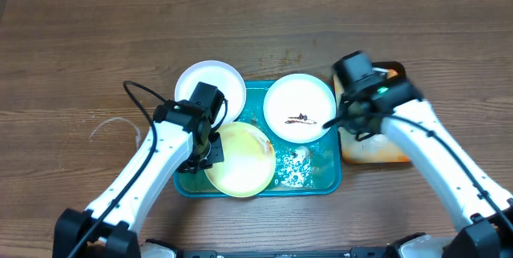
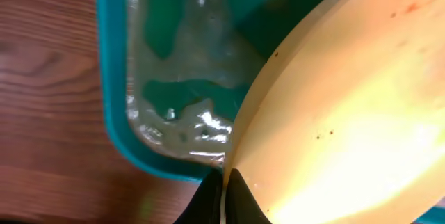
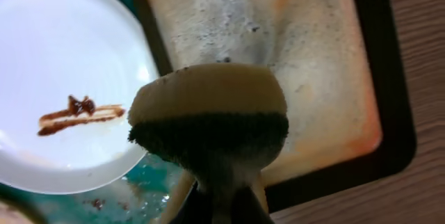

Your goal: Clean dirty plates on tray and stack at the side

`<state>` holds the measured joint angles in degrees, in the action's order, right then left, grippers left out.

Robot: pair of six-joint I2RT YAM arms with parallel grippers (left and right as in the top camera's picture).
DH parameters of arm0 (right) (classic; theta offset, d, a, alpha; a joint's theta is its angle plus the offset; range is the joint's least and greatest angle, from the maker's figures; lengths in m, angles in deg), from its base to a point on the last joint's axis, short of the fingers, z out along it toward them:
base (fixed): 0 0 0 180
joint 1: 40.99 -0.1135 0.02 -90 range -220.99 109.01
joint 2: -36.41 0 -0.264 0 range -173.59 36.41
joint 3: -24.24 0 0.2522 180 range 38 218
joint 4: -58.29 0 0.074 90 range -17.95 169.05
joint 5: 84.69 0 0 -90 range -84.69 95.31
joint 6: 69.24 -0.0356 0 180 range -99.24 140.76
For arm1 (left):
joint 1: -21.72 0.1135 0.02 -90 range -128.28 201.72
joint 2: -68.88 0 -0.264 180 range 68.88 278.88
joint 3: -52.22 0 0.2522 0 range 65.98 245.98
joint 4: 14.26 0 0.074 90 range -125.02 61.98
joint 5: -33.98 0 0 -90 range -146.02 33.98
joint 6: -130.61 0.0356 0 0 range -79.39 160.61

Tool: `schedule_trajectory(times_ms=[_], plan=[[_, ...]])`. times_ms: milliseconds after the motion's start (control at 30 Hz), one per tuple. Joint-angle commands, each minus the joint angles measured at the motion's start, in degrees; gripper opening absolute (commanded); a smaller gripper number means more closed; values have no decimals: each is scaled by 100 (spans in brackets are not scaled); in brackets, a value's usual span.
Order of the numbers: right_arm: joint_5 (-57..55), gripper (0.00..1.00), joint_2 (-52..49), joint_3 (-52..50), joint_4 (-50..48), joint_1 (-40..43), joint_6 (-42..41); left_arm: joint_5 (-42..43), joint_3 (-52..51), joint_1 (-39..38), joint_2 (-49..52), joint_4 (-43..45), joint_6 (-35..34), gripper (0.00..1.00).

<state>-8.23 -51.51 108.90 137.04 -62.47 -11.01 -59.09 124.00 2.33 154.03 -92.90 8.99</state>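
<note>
Pinching the yellow plate (image 1: pixel 242 166) by its rim is the left gripper (image 1: pixel 212 153).

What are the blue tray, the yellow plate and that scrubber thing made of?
The blue tray looks like moulded plastic: glossy, uniformly coloured, with a rounded rim. The yellow plate seems smooth plastic or melamine, with a soft sheen; glazed ceramic can't be ruled out. The scrubber looks like a sponge: pale foam layer over a dark, fibrous scouring layer.
</note>
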Motion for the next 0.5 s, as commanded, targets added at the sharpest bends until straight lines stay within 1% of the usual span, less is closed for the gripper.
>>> schedule_trajectory(times_ms=[0,100,267,367,400,467], plan=[[625,4,79,-42,33,354,525,-275,120,22,-79,-407,-98,4],[767,4,79,-44,72,509,531,-313,118,22,-70,-737,-50,4],[826,4,79,-44,83,498,664,-273,125,22,-72,-680,-31,4],[857,4,79,-44,101,501,678,-468,175,22,-72,-592,-98,4],[859,4,79,-44,94,501,678,-448,221,31,-70,-549,-125,4],[1016,4,79,-44,66,498,756,-133,337,31,-70,-494,-70,4]])
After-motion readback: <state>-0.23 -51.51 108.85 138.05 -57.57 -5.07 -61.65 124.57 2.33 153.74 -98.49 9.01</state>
